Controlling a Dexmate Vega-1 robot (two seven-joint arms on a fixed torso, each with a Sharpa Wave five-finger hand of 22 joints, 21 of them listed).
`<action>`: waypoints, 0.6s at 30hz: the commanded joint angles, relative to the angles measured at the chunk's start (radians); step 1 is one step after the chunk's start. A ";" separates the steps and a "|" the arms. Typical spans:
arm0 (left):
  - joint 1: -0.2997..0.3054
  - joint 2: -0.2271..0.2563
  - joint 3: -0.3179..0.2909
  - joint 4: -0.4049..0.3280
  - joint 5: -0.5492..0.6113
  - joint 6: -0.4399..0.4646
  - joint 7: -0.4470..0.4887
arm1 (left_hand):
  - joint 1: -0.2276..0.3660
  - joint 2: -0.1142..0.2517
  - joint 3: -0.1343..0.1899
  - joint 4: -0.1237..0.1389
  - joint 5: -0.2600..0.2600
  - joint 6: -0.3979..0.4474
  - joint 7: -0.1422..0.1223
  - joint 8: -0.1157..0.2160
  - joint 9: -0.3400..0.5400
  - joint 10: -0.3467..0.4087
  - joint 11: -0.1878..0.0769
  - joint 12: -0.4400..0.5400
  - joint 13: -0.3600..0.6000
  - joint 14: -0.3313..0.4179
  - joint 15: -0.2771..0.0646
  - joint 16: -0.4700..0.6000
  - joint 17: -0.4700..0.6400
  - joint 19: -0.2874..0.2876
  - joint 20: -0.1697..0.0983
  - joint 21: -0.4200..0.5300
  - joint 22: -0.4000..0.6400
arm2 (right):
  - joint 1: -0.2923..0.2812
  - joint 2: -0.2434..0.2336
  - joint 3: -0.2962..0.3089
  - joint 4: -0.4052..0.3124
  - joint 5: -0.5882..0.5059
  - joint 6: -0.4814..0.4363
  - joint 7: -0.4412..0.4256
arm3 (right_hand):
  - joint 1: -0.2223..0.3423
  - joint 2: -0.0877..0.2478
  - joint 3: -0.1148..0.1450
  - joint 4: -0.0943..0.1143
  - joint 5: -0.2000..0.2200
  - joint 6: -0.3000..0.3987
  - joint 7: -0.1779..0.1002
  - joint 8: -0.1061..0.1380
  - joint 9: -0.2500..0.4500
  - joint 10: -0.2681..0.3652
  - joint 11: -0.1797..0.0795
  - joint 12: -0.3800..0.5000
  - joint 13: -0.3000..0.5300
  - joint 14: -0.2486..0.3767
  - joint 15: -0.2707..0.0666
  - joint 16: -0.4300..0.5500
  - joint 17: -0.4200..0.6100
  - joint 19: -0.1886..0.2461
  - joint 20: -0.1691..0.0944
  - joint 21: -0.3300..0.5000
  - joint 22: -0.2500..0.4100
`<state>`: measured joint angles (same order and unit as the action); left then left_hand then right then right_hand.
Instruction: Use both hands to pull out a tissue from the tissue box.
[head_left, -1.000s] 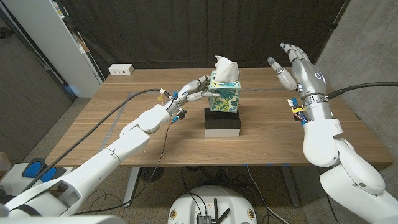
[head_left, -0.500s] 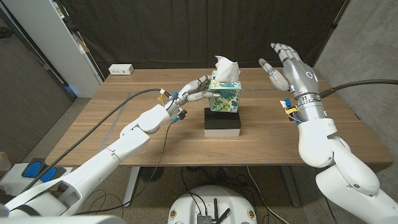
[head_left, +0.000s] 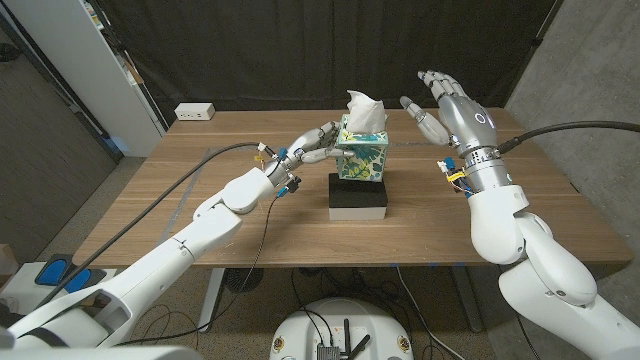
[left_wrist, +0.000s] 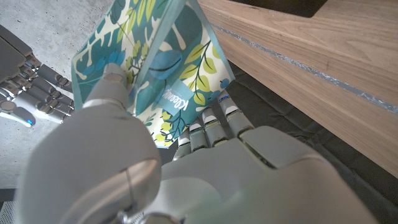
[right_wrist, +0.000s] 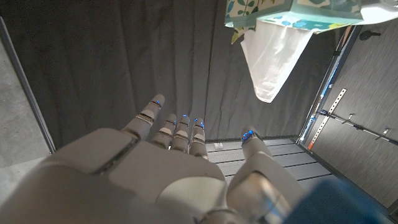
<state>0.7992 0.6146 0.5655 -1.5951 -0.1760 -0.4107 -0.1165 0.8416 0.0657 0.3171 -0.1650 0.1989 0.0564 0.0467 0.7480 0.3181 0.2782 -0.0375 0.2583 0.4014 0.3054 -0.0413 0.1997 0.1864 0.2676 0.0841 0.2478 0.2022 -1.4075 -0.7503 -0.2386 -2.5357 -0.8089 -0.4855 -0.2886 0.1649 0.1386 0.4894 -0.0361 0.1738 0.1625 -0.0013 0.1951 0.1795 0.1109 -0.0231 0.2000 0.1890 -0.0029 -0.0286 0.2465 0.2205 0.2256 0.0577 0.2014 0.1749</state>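
A teal tissue box (head_left: 362, 157) with a leaf print is held up above a black block (head_left: 358, 196) at the table's middle. A white tissue (head_left: 363, 110) sticks up from its top. My left hand (head_left: 314, 143) grips the box's left side, thumb and fingers pressed on the box (left_wrist: 163, 81). My right hand (head_left: 447, 104) hovers raised to the right of the tissue, fingers spread, holding nothing. In the right wrist view the tissue (right_wrist: 273, 55) hangs from the box (right_wrist: 292, 12), apart from my fingers (right_wrist: 177, 127).
A white power strip (head_left: 195, 112) lies at the table's far left corner. A white cabinet (head_left: 100, 60) stands left of the table, and a black curtain (head_left: 300, 50) hangs behind it. My right hand (left_wrist: 28, 93) also appears beyond the box in the left wrist view.
My right hand has moved left toward the tissue, staying raised and spread. My left hand and the box have not moved.
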 joint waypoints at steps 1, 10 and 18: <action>-0.020 -0.008 0.007 0.022 -0.002 -0.011 -0.016 | 0.001 0.012 0.004 0.000 0.007 0.004 -0.005 0.007 0.004 0.006 0.001 -0.005 0.005 -0.008 -0.014 0.000 0.001 0.000 0.000 0.007 0.004 | 0.055 -0.005 -0.065 0.005 -0.054 -0.016 0.040 | -0.003 0.009 -0.001 -0.004 -0.001 0.011 -0.002 0.001 0.002 0.002 0.004 -0.002 0.003 0.003 -0.006 0.003 0.002 0.000 0.006 0.006 0.004; -0.026 -0.013 0.009 0.026 -0.004 -0.013 -0.020 | 0.000 0.011 0.005 0.000 0.007 0.002 -0.005 0.008 0.004 0.006 0.002 -0.006 0.007 -0.008 -0.014 0.000 0.001 -0.002 0.001 0.007 0.004 | 0.079 -0.001 -0.075 0.017 -0.050 -0.003 0.052 | -0.002 0.009 -0.002 -0.007 0.000 0.022 -0.003 0.004 0.002 -0.001 0.001 -0.003 0.003 0.002 -0.006 0.002 0.003 0.000 0.008 0.005 0.004; -0.028 -0.014 0.009 0.025 -0.005 -0.010 -0.020 | 0.000 0.013 0.007 0.000 0.007 0.000 -0.005 0.010 0.003 0.006 0.001 -0.007 0.008 -0.009 -0.014 0.000 0.001 -0.002 0.001 0.007 0.004 | 0.116 -0.015 -0.079 0.028 -0.017 0.024 0.085 | 0.010 0.012 0.005 -0.020 0.004 0.030 -0.012 0.006 0.003 -0.007 -0.002 -0.005 0.003 -0.001 -0.003 -0.001 0.000 -0.002 0.010 0.004 0.004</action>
<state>0.7781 0.6040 0.5727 -1.5736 -0.1801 -0.4206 -0.1330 0.8408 0.0655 0.3176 -0.1645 0.1971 0.0548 0.0482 0.7476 0.3181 0.2782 -0.0375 0.2508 0.4062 0.3054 -0.0413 0.1997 0.1864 0.2676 0.0841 0.2478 0.2022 -1.3351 -0.7534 -0.3023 -2.5215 -0.8475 -0.4895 -0.2374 0.1650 0.1385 0.4909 -0.0455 0.1739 0.1861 -0.0106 0.1951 0.1793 0.1106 -0.0234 0.1958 0.1889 -0.0029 -0.0286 0.2465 0.2185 0.2202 0.0629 0.2014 0.1748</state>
